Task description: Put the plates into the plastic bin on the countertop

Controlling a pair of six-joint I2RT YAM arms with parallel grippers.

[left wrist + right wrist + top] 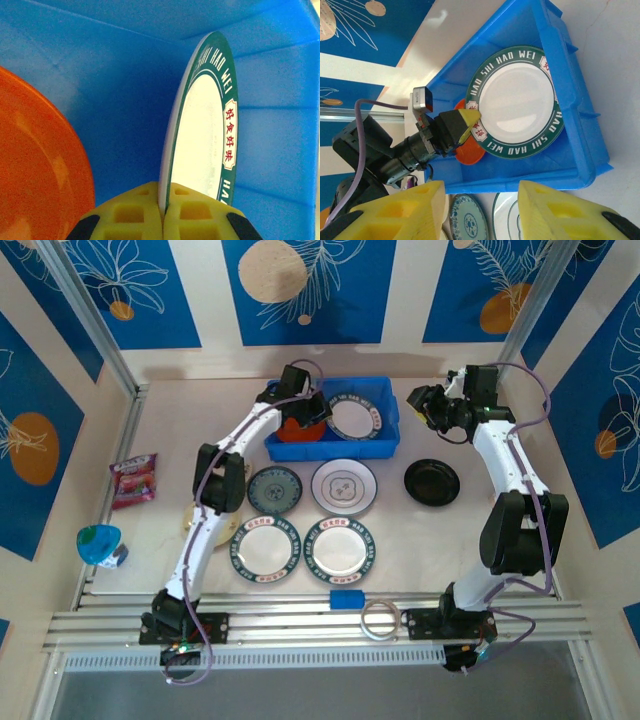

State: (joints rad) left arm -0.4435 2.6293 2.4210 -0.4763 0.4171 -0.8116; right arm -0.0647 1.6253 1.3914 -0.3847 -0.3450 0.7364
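Left hand (164,212) is pinching the green-rimmed plate (205,140) by its rim, pads pressed tight on both faces. The plate is inside the blue bin (580,65), in its right half. It runs straight out from the fingertips toward the bin's right wall, so the hand sits at the plate's left edge.

That gripped edge overlaps the orange plate (470,155), which lies in the bin's left half under the hand. From the right wrist view the green-rimmed plate looks tilted, its gripped edge up off the bin floor. Can't tell if the gripped edge rests on the orange one or sits just above it.

My read: placing is nearly done. Next is let go, then back out up and left along the plate's own plane so the pads don't drag it.

Right hand (481,212) is spread and holds nothing, hanging just beside the bin's right end. Black plate (432,481) on the surface (450,540) lies just base-ward of it, so the right arm is nearer for that one.
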